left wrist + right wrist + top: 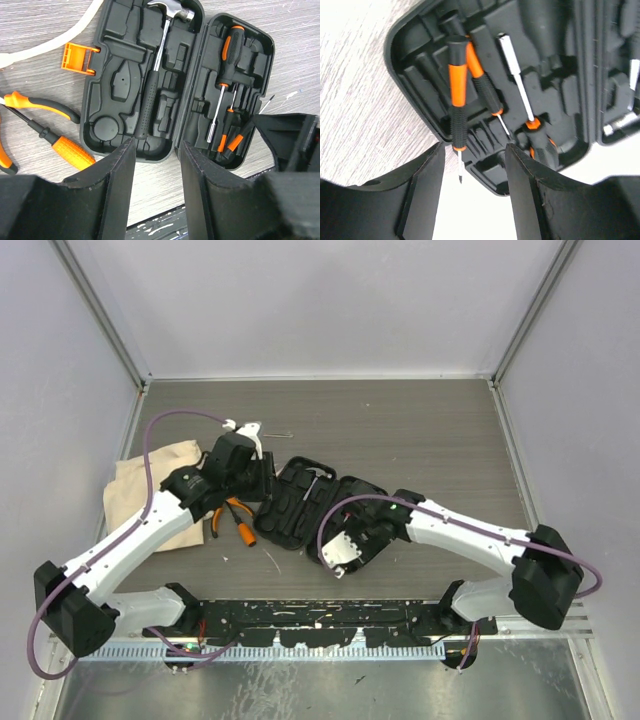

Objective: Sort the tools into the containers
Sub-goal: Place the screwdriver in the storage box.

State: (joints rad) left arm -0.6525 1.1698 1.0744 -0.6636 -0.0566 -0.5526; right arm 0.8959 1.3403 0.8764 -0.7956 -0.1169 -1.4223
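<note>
The black tool case [310, 505] lies open in the middle of the table. In the left wrist view its left half holds the hammer [155, 65] and its right half a black-and-orange screwdriver [227, 65]. My right gripper [475, 147] is open over the case's near end [520, 50]. A thin driver [457, 100] lies loose across the rim between its fingers, touching neither, beside another thin driver [482, 85]. My left gripper [157, 146] is open and empty, above the case's edge. Pliers [35, 102] and an orange-handled screwdriver [70, 150] lie on the table left of the case.
The beige cloth bag [150, 490] lies flat at the left, partly under my left arm. An orange latch [77, 57] sticks out from the case's left side. A white cord [60, 37] curves past the case's far corner. A thin pale stick [272, 560] lies near the front rail.
</note>
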